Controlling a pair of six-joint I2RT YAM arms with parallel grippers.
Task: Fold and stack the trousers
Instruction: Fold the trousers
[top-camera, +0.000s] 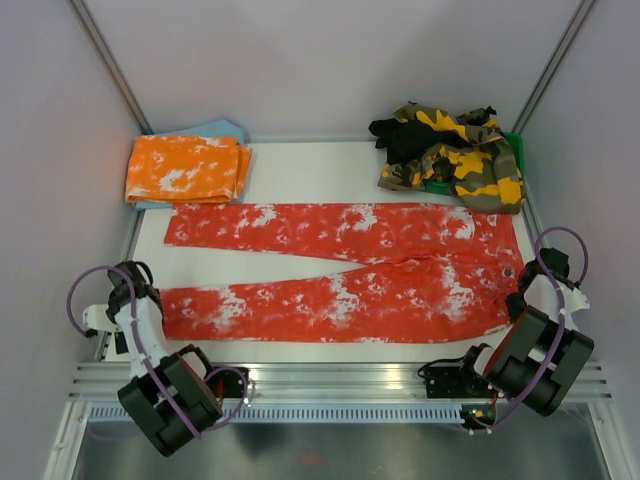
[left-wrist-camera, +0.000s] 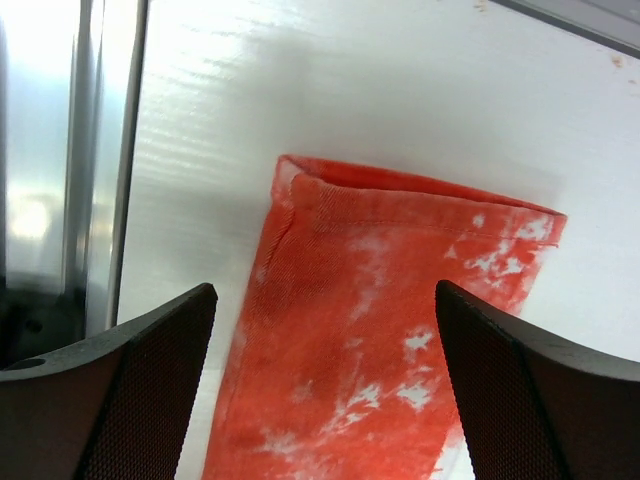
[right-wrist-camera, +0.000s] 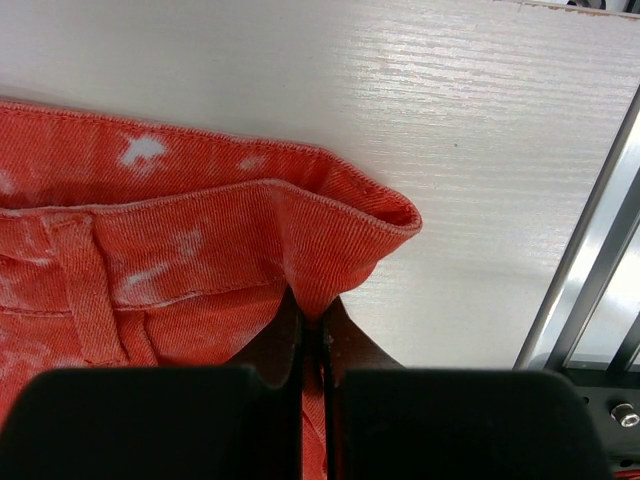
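We judge the first fold is starting: right jaws pinch the trousers at the waistband; left jaws, spread astride the hem, must close next.

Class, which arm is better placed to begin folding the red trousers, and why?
Right. The right gripper is shut on the waistband of the red trousers, ready to lift. The left gripper is open at a leg hem, gripping nothing.
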